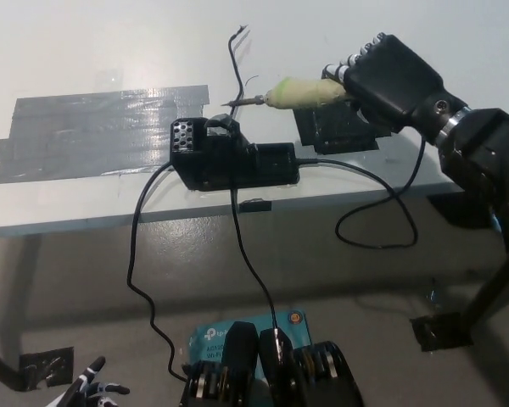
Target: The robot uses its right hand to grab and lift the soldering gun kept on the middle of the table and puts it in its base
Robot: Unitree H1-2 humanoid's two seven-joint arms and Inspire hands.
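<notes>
Right hand (388,76): fingers clamp gun (301,92), upper centre, tip near base (229,157). Risk: cord (382,203) drags, tip misses. Left hand (89,388): lower left, fingers spread.

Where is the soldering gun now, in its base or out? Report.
Out. The black right hand holds the soldering gun roughly level above the table, tip pointing left, above and to the right of the black base.

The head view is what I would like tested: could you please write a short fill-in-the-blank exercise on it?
1. The soldering gun is held in the robot's ____ hand.
2. Its metal tip points toward picture ____.
3. The black base lies beside grey ____ stuck on the table.
4. The white left hand rests at the picture's lower ____.

Missing words: right; left; tape; left
</notes>
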